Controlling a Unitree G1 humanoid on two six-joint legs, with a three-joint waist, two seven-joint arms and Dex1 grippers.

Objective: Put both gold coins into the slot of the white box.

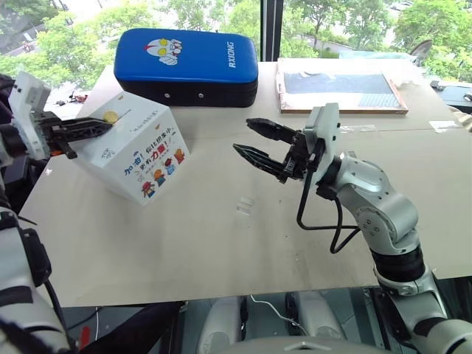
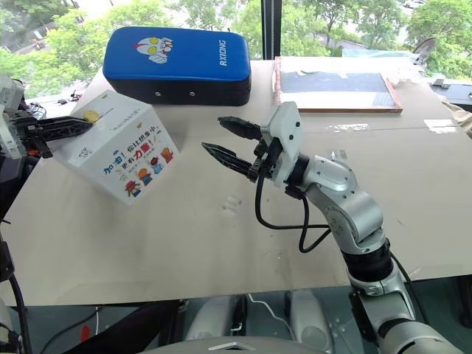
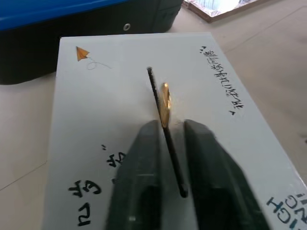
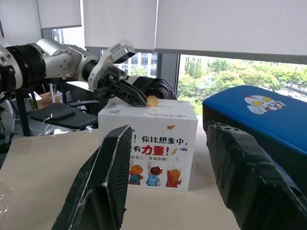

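On top of the white box [image 1: 133,151], one gold coin [image 3: 164,103] stands on edge, partly in the slot [image 3: 165,134]; left gripper [image 3: 168,127] fingers straddle it, slightly parted, probably just released. The second coin's state can't be judged. Right gripper [image 1: 254,141] hovers open, empty. Blue padded case [image 1: 186,65] sits behind, clear of the slot.

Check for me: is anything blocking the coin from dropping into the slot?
Nothing visible. The coin stands on edge, partly in the slot on top of the white box, just past the left gripper fingers.
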